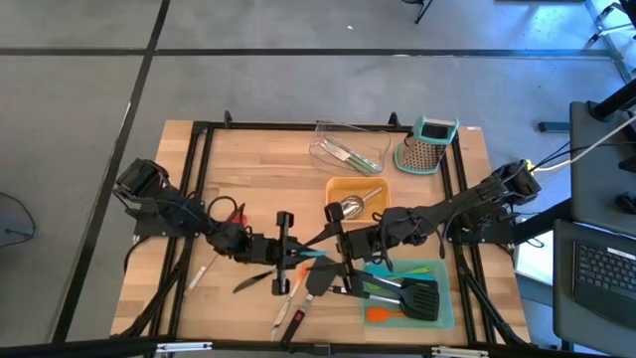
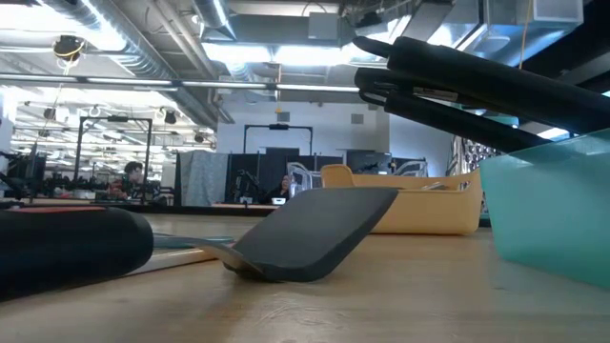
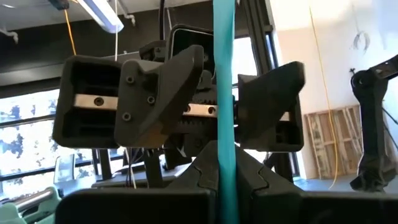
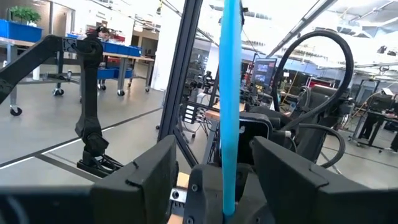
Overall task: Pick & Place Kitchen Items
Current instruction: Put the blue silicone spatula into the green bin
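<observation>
A thin teal utensil (image 3: 224,74) stands upright between my two grippers over the middle of the table, seen as a short teal bit (image 1: 313,255) from above. My left gripper (image 3: 224,202) is shut on it. My right gripper (image 4: 227,183) faces the left one, open. Its fingers (image 3: 168,93) stand on either side of the teal strip without touching it. Loose utensils (image 1: 288,298) lie on the wood near the front edge. Among them a black spatula (image 2: 315,229) rests on its curved blade. My left gripper pinches the teal utensil between its two fingers, at a stretch (image 3: 224,171) low on the visible strip. The fingers come nearly level from the table's left and lie across it. The strip rises upright above the fingers; they hide its lower end.
At the far side stand a clear tray (image 1: 348,149) with utensils and a steel grater (image 1: 427,147). Just behind the grippers, an orange tray (image 1: 343,187) holds a steel scoop. At the front right, a teal tray (image 1: 442,268) holds black spatulas and an orange tool. Black frame rails (image 1: 199,179) border the table.
</observation>
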